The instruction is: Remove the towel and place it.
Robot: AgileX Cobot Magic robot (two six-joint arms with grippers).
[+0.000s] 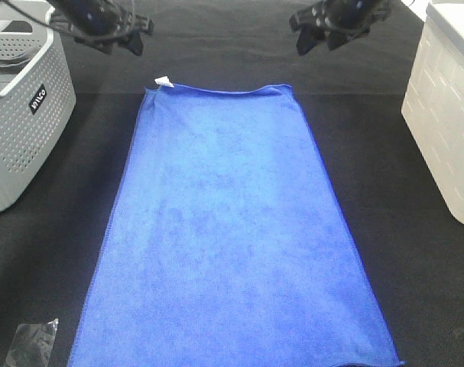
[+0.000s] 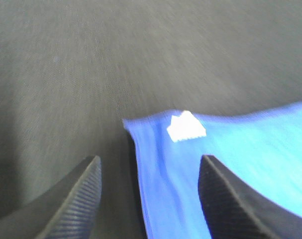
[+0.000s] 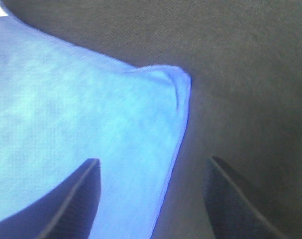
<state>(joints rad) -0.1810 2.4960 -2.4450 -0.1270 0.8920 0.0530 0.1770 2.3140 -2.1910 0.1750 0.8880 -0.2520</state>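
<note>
The towel [image 1: 232,229] is lying flat on the desk [image 1: 415,252]; both end effectors, left [image 1: 128,34] and right [image 1: 316,34], are hanging wide open above its 2 far corners, probably for pinching them.

The left gripper [image 2: 150,199] hangs with jaws spread above the royal-blue microfibre towel [image 2: 240,164]; its small white tag [image 2: 185,126] lies at the corner. Dark grey fabric tabletop [image 2: 116,59] surrounds it.

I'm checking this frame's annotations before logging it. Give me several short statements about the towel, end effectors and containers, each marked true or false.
1. The towel lies flat on the table. True.
2. The left end effector grips the towel. False: open, holding nothing.
3. The white tag is at the towel's far left corner. True.
4. The right end effector is shut. False: open.
5. The grey basket is on the right. False: left; the white bin is right.
</note>
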